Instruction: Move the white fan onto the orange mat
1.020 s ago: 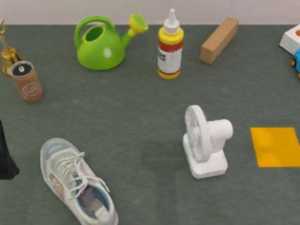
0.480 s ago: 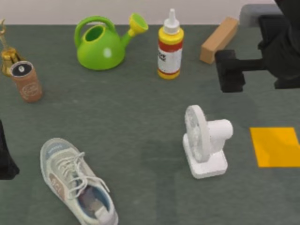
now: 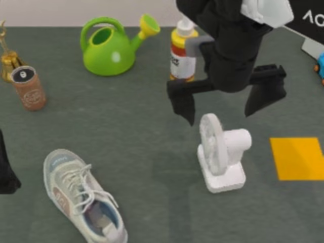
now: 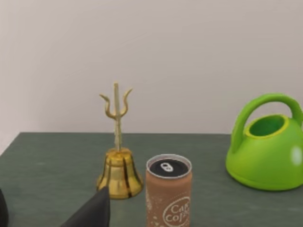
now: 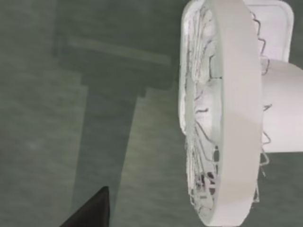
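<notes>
You have a dark grey-green surface (image 3: pixel 126 131) with a pale plain wall behind it along the top of the frame. Nearest you in the top view, a sneaker (image 3: pixel 83 195) lies at lower left, and the left end effector (image 3: pixel 6 169) sits parked at the left edge; you cannot tell how its fingers stand. The white fan (image 3: pixel 221 152) stands upright right of centre, its grille facing the frame's left, and the orange mat (image 3: pixel 297 158) lies flat at the right edge, apart from the fan. The right end effector (image 3: pixel 225 104) hangs just above and behind the fan, fingers spread wide, touching nothing. Farther back are a can (image 3: pixel 29 88), a gold bell (image 3: pixel 7 58), a green watering can (image 3: pixel 111 45) and a yellow bottle (image 3: pixel 181 53).
</notes>
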Robot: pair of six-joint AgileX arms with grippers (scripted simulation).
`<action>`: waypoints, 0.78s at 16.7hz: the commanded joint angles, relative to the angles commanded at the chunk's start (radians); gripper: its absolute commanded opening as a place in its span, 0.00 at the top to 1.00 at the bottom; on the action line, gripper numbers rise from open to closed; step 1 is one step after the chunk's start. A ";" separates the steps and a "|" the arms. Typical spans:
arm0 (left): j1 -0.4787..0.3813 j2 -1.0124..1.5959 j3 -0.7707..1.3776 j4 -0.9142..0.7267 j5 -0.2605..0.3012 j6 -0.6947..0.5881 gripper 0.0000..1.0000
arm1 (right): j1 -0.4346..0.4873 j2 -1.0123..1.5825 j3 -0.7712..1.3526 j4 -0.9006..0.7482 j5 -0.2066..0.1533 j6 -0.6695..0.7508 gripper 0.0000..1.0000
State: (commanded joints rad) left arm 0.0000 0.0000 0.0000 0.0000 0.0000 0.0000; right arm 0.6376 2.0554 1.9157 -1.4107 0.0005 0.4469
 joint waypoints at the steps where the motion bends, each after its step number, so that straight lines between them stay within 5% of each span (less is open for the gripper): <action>1: 0.000 0.000 0.000 0.000 0.000 0.000 0.00 | 0.005 0.017 0.015 -0.012 0.000 0.003 0.00; 8: 0.000 0.000 0.000 0.000 0.000 0.000 0.00 | 0.005 0.021 0.000 0.003 0.000 0.002 0.00; 13: 0.000 0.000 0.000 0.000 0.000 0.000 0.00 | 0.008 0.022 -0.154 0.158 0.000 0.005 0.00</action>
State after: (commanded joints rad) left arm 0.0000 0.0000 0.0000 0.0000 0.0000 0.0000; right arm 0.6457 2.0776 1.7619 -1.2524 0.0006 0.4524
